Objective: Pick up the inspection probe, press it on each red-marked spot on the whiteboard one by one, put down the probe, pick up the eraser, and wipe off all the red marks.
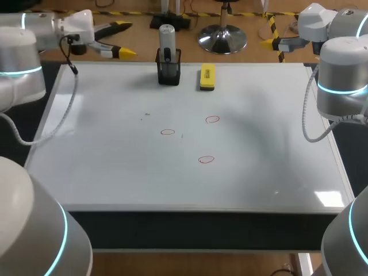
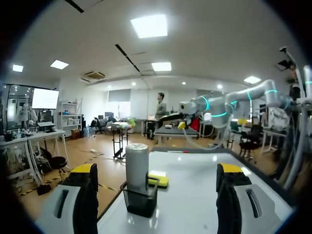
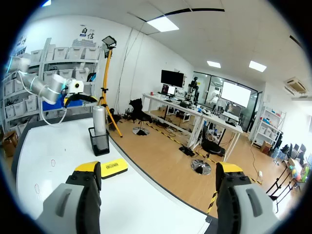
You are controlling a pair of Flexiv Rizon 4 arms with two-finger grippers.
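**Probe in holder, nothing grasped**

Head view: inspection probe (image 1: pixel 167 39) stands upright in the black holder (image 1: pixel 168 70) at the whiteboard's (image 1: pixel 115 172) far edge. The eraser (image 1: pixel 207 77) lies just beside it, on the right-arm side. Three red marks (image 1: pixel 167 132), (image 1: pixel 213 119), (image 1: pixel 206 160) sit mid-board, unwiped. Left gripper (image 1: pixel 129 39) hangs off the far-left corner.

Left wrist view: left gripper (image 2: pixel 156 170) is spread wide and empty. Probe (image 2: pixel 137 165) is ahead, nearer one finger than centred.

Right wrist view: right gripper (image 3: pixel 158 169) is also wide open and empty. Probe (image 3: pixel 99 119) is well ahead.

My read: the step is the probe pick, and the left arm looks better placed.
- Centre the fingers on the grey body above the holder rim.
- Close squarely.
- Lift straight up so the holder doesn't tip or drag.
- Keep clear of the eraser.
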